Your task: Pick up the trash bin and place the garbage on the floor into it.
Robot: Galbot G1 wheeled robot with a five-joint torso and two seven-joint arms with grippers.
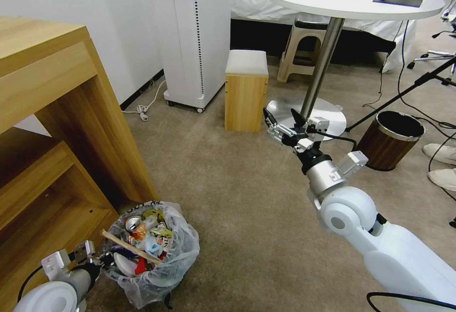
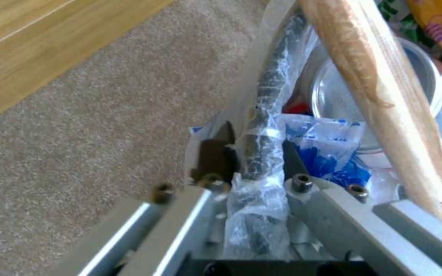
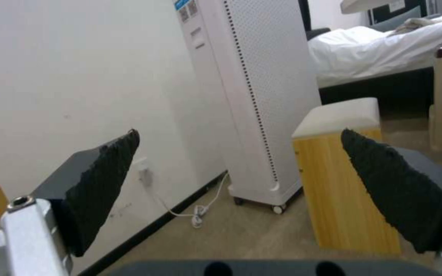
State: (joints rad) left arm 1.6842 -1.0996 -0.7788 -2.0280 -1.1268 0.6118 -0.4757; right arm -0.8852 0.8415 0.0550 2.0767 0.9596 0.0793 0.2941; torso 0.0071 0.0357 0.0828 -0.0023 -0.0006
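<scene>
A: Where is the bin (image 1: 151, 255)?

B: On the carpet (image 1: 237, 198), right by the wooden shelf (image 1: 57, 127). It is full of garbage (image 1: 142, 238), with a stick (image 1: 129, 247) lying across the top.

A: Who holds it?

B: The left gripper (image 1: 100, 259) does, at the near rim. The left wrist view shows it best: the fingers (image 2: 216, 155) pinch the dark rim (image 2: 267, 115) and the clear bag between them.

A: And the right gripper (image 1: 281, 121)?

B: It hangs in the air over the carpet, far from the bin. The right wrist view shows its two black pads (image 3: 98, 184) wide apart with nothing between them. They point at a white tower (image 3: 251, 96) and a wooden stool (image 3: 341, 172).

A: Any words to read?

B: Tiny dark marks are on the stick (image 2: 385, 103) in the left wrist view. I cannot read them.
</scene>
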